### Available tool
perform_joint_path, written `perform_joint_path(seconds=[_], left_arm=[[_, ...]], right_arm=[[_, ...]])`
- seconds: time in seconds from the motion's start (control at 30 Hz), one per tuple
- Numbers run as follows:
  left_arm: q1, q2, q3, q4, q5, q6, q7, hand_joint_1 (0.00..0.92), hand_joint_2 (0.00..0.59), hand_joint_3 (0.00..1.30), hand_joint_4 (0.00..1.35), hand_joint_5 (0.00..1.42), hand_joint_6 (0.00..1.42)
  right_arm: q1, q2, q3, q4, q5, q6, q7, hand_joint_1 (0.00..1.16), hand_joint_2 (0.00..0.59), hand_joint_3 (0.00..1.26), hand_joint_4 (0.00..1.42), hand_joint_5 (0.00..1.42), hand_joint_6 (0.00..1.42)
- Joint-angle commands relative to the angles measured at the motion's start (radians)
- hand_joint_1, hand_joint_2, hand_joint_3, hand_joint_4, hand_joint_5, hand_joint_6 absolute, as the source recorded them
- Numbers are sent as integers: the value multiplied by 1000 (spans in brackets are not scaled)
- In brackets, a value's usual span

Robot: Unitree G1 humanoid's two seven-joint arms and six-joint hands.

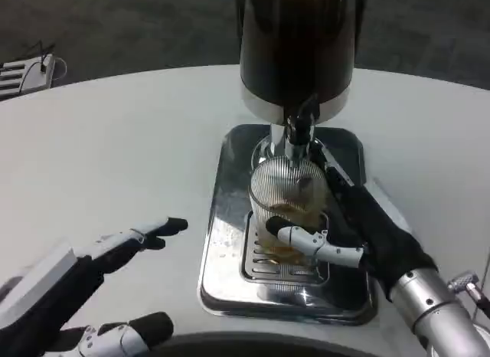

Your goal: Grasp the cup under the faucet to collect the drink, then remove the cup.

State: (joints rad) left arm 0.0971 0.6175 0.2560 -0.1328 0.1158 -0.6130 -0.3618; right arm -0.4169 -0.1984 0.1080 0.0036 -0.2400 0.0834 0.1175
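White table underfoot: your ribbed cup stands under the faucet, the right hand open around it from three o'clock. Likely slick, brittle, filling; hold mid-wall. Left hand idles, fingers spread.

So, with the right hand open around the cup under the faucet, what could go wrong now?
1. The cup already holds some drink; tilting it while the right hand pulls it away could spill.
2. Its rim sits close under the faucet, so lifting may knock it.
3. The ribbed cup might slip.
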Motion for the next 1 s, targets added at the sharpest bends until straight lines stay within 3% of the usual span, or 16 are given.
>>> perform_joint_path(seconds=[0.03,0.47,0.73,1.0], left_arm=[[24,26,-9,-4,27,9,-18,0,121,178,148,201,159],[8,53,-24,-11,32,68,-40,0,120,178,139,192,152],[-5,68,-38,-14,34,103,-48,0,120,178,138,186,144],[-9,81,-40,-6,30,127,-61,0,121,182,138,183,142]], right_arm=[[-22,26,15,46,-3,-39,-23,721,244,0,0,0,75],[-36,56,39,113,-45,-84,-96,734,240,0,0,0,78],[-34,91,57,140,-89,-74,-162,740,239,0,0,1,80],[-34,118,69,154,-86,-79,-183,745,239,0,13,62,138]])
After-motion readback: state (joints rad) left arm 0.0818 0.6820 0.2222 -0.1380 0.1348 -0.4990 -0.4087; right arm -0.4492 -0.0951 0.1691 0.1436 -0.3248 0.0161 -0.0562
